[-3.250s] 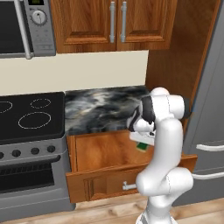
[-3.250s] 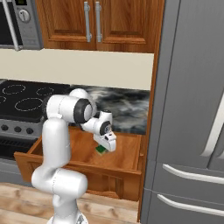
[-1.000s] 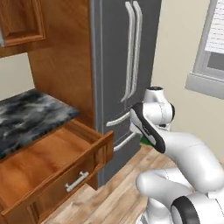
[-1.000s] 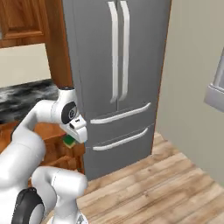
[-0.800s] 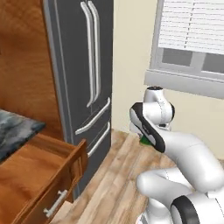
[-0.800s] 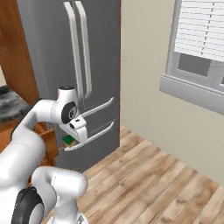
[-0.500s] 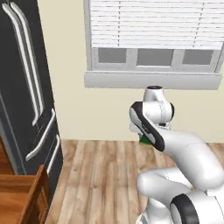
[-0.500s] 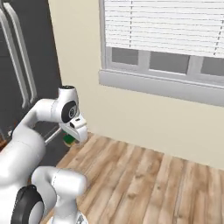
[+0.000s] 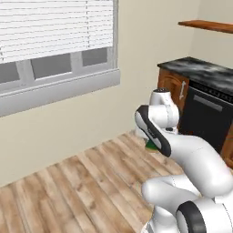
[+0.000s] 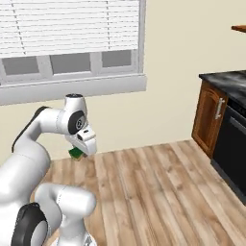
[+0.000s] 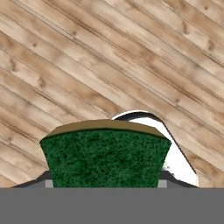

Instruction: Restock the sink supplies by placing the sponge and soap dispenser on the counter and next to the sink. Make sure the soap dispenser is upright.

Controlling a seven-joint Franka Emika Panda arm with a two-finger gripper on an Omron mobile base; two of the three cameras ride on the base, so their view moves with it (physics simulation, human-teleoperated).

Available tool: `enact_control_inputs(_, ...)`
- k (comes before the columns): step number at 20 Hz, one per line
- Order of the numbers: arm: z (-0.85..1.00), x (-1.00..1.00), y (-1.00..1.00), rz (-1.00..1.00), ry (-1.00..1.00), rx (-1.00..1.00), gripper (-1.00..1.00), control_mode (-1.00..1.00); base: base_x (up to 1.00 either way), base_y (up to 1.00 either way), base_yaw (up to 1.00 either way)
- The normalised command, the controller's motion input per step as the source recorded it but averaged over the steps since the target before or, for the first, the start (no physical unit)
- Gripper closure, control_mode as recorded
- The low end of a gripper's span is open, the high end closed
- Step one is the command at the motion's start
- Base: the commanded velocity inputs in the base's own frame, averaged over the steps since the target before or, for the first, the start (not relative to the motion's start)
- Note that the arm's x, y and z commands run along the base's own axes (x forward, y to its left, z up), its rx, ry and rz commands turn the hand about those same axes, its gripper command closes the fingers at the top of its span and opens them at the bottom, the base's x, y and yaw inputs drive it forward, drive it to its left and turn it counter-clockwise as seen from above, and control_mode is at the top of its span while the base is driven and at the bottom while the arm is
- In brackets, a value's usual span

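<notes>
My gripper (image 10: pixel 82 146) is shut on the sponge (image 11: pixel 105 155), whose green face fills the lower middle of the hand view with a thin yellow-brown edge on top. The sponge's green corner (image 10: pixel 75 153) pokes out below the hand in the right base view, and the same sponge (image 9: pixel 150 145) peeks from behind the forearm in the left base view. The hand hangs over wooden floor. A stretch of black marbled counter (image 9: pixel 201 68) lies at the far right, also the counter (image 10: pixel 227 77). The sink and the soap dispenser are out of view.
A wide window with white blinds (image 10: pixel 67 29) is set in the beige wall ahead. Plank floor (image 10: pixel 158 192) spreads in front of the base. Under the counter sit a brown cabinet door (image 10: pixel 207 117) and a dark appliance front (image 9: pixel 205 120). A wooden shelf (image 9: pixel 207 25) hangs upper right.
The whole view has swung: fridge and open drawer have left the picture, the window has slid left, and a counter has come in at the right. The sponge stays in my gripper.
</notes>
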Motion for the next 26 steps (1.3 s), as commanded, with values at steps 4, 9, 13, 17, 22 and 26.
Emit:
enact_control_inputs(4, 0.00, 0.00, 0.00, 0.00, 0.00, 0.00, 1.00, 1.00, 0.01, -0.01, -0.91)
enact_control_inputs(9, 0.00, 0.00, 0.00, 0.00, 0.00, 0.00, 1.00, 1.00, 0.31, 0.00, -0.81)
enact_control_inputs(13, 0.00, 0.00, 0.00, 0.00, 0.00, 0.00, 1.00, 1.00, 0.72, 0.00, -0.69)
enact_control_inputs(17, 0.00, 0.00, 0.00, 0.00, 0.00, 0.00, 1.00, 1.00, 0.96, 0.01, -0.60)
enact_control_inputs(22, 0.00, 0.00, 0.00, 0.00, 0.00, 0.00, 1.00, 1.00, 1.00, 0.33, -0.48)
enact_control_inputs(26, 0.00, 0.00, 0.00, 0.00, 0.00, 0.00, 1.00, 1.00, 1.00, 0.34, -0.38)
